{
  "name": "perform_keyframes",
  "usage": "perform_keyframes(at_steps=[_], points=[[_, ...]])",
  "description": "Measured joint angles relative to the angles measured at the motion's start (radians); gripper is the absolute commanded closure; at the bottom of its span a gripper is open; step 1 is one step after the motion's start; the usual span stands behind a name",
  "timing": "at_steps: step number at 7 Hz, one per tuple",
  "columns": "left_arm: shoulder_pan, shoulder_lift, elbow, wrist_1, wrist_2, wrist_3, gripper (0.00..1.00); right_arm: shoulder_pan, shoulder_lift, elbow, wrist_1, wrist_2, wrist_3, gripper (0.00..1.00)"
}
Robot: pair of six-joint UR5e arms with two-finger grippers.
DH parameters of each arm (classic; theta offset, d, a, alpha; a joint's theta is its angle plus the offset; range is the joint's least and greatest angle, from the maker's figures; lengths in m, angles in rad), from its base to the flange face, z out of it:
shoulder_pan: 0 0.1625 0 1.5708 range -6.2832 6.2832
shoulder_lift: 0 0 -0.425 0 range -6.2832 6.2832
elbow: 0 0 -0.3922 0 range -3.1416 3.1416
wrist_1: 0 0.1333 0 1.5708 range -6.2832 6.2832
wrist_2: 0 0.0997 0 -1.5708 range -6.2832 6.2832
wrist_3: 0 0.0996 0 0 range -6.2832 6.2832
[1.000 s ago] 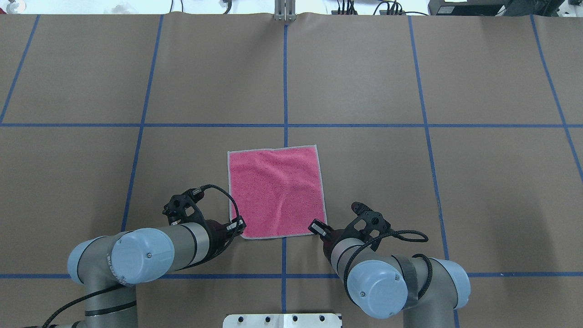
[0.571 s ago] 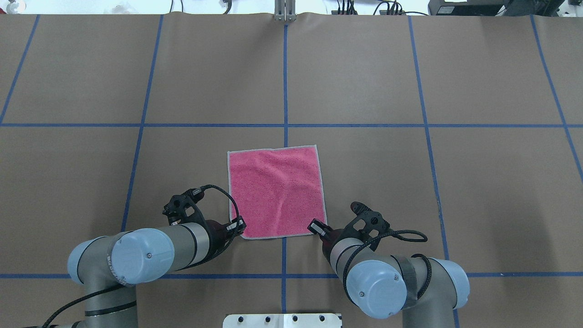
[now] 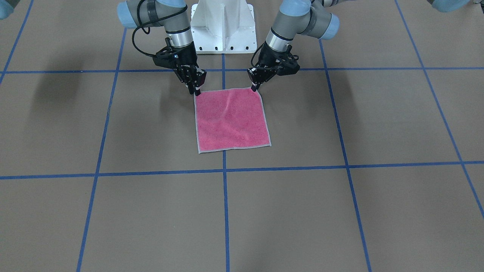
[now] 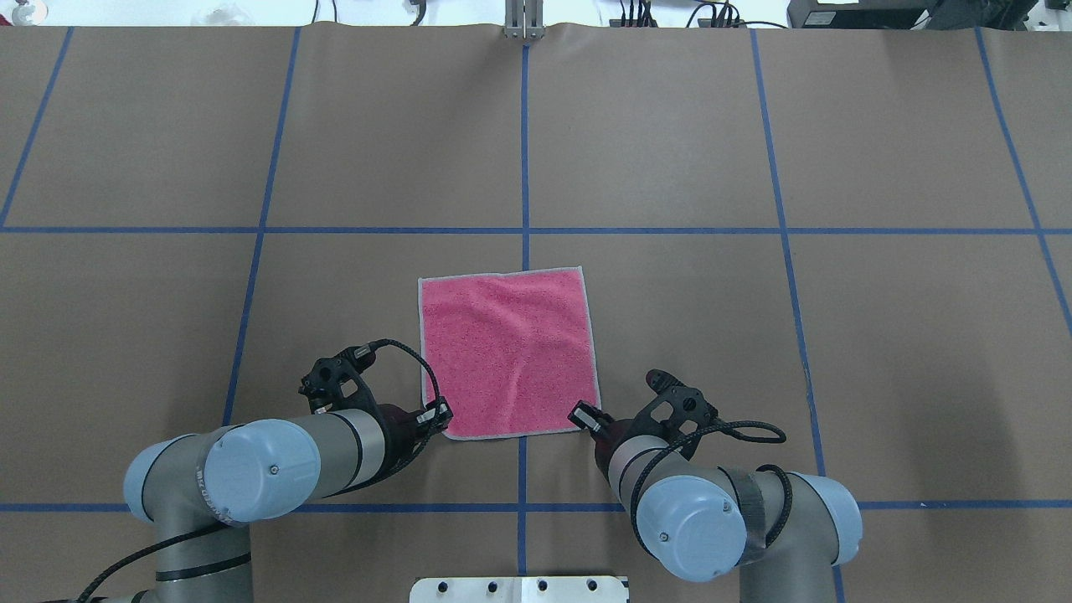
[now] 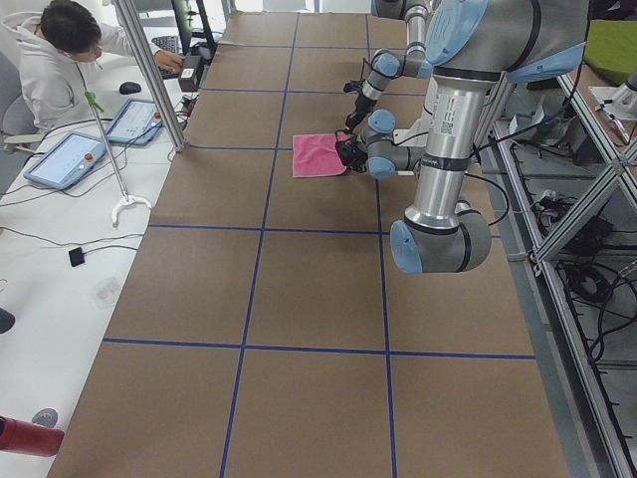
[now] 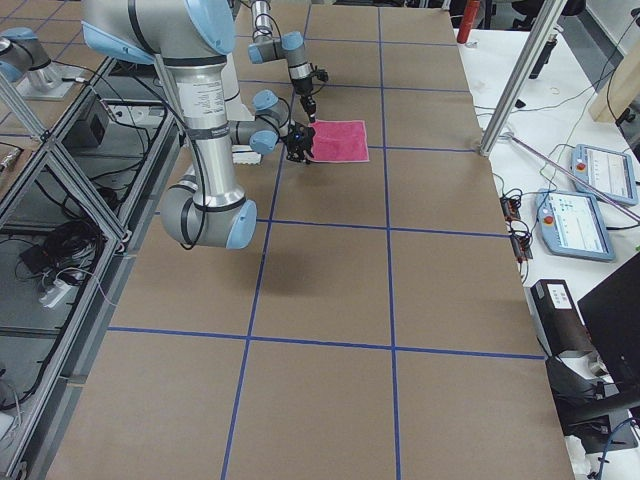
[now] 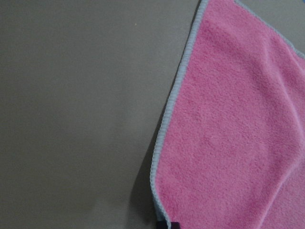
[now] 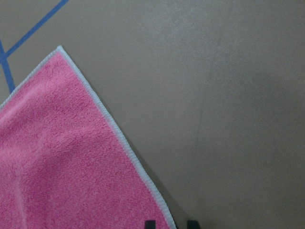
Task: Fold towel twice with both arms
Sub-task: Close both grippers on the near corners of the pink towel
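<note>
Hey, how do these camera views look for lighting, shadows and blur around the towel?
Overhead exterior: even light, towel sharp, no glare. Exterior front-facing: soft, diffuse shadows on the table. Left wrist-mounted: towel nap slightly soft, dark shadow along its edge.

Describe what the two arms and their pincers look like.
Both the left arm and right arm are silver-grey tubes with light blue joint caps. A black braided cable loops at each wrist. The left pincer and right pincer are black and two-fingered. The right arm also wears a dark grey strap.
</note>
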Motion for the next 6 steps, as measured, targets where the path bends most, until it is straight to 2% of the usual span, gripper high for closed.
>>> perform_keyframes(at_steps=[4,6], points=[[-0.002,0.000,-0.004,0.000,0.000,0.001,1.00,0.007,0.008,0.001,0.000,-0.020,-0.004,1.00],[-0.009,0.003,-0.030,0.000,-0.006,0.022,1.00,0.026,0.001,0.038,0.000,-0.024,-0.015,1.00]])
